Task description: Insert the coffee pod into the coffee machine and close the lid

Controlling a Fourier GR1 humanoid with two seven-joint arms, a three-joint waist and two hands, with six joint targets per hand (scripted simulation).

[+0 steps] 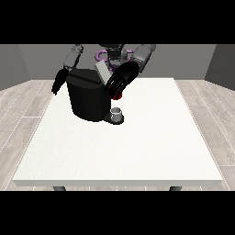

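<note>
Red shows under the fingers of the hand at the view's right — the pod holder, fixed to the coffee machine. Its lid stands open behind the hand — insertion and closing remain.

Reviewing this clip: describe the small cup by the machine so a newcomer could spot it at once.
On the white table stands a big black coffee machine. At its base, on the side at the view's right, sits the small grey cup, the only pale, low thing against that dark body.
</note>
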